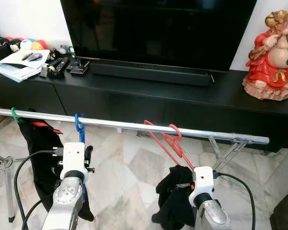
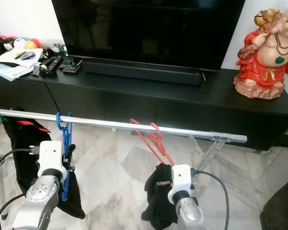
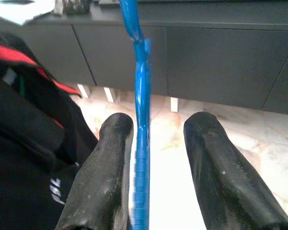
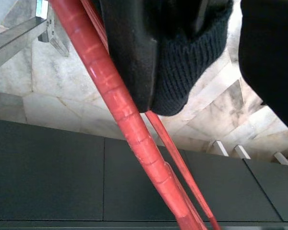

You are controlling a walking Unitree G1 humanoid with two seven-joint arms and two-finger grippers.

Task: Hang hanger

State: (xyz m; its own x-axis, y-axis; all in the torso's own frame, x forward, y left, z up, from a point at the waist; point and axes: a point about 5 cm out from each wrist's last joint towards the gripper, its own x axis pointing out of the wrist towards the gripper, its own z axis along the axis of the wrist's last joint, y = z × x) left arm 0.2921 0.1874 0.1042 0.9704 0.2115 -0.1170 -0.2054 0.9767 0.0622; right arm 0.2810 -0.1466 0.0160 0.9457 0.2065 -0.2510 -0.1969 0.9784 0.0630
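While the silver metal drying rail [image 1: 134,125] ran level across the front of the long black TV cabinet [image 1: 182,96], both silver arms were raised toward it from below; the left arm reached up and forward, its white wrist block just under the rail, and the left gripper [image 3: 151,158] stood with its two black fingers [image 3: 108,167] parted narrowly on either side of the blue plastic hanger [image 1: 80,125]; that hanger's hook sat over the rail, and its shaft ran down between the fingers, touching or nearly touching the one beside the black garment with red trim [image 1: 41,143], which hung from a green-hooked hanger [image 1: 13,115] further along the rail on the robot's left. The right arm rose more steeply on the other side, wrist turned upward; the right gripper [image 4: 149,72] held the red plastic hanger [image 1: 170,141] low on its frame, one black finger [image 4: 129,48] pressed against the red bar with dark knitted cloth [image 1: 175,201] bunched beside it; the cloth hung below the wrist over the pale marble floor [image 1: 129,177]. The red hanger leaned tilted, its hook resting on top of the rail near the rail's folding bracket [image 1: 225,148]. Behind, a large black television [image 1: 158,28] and a black soundbar [image 1: 151,73] stood on the cabinet; a red and gold laughing figurine [image 1: 273,57] sat at its right end.
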